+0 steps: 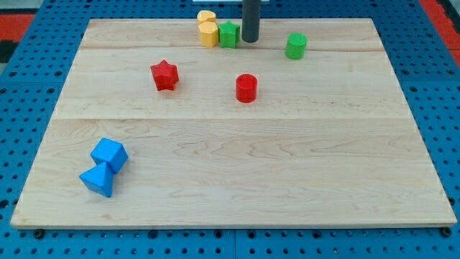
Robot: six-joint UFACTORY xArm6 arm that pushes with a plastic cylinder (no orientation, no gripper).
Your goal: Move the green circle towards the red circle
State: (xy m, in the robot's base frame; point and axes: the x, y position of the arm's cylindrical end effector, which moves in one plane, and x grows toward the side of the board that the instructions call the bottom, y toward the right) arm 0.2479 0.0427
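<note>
Camera view: a pale wooden board [237, 165] made of joined planks lies on a blue perforated surface [14, 108], with red patches of floor at the view's top corners. No brand, label or writing can be read anywhere.

My tip [249, 41], the lower end of a straight dark rod, comes down from the view's top edge near the middle and meets the board close to its top edge. The arm ends in this plain rod, so there is no hand to be spread, pressed together or pinching; the tip touches no block that I can be sure of.

Just to the left of the tip sits a green block [228, 34], its shape hard to make out, perhaps a star or cube. It looks close to the rod, but I cannot tell whether they touch. Touching that block's left side are two yellow blocks [208, 27], rounded, one behind the other.

The green circle [296, 46], a short upright cylinder, stands to the right of the tip, apart from it, near the board's top edge.

The red circle [246, 88], also a short cylinder, stands below the tip and down-left of the green circle, well apart from both.

A red star [164, 75] lies to the left of the red circle.

Near the bottom left corner, a blue cube [109, 154] touches a blue triangle [98, 180] just below it.
</note>
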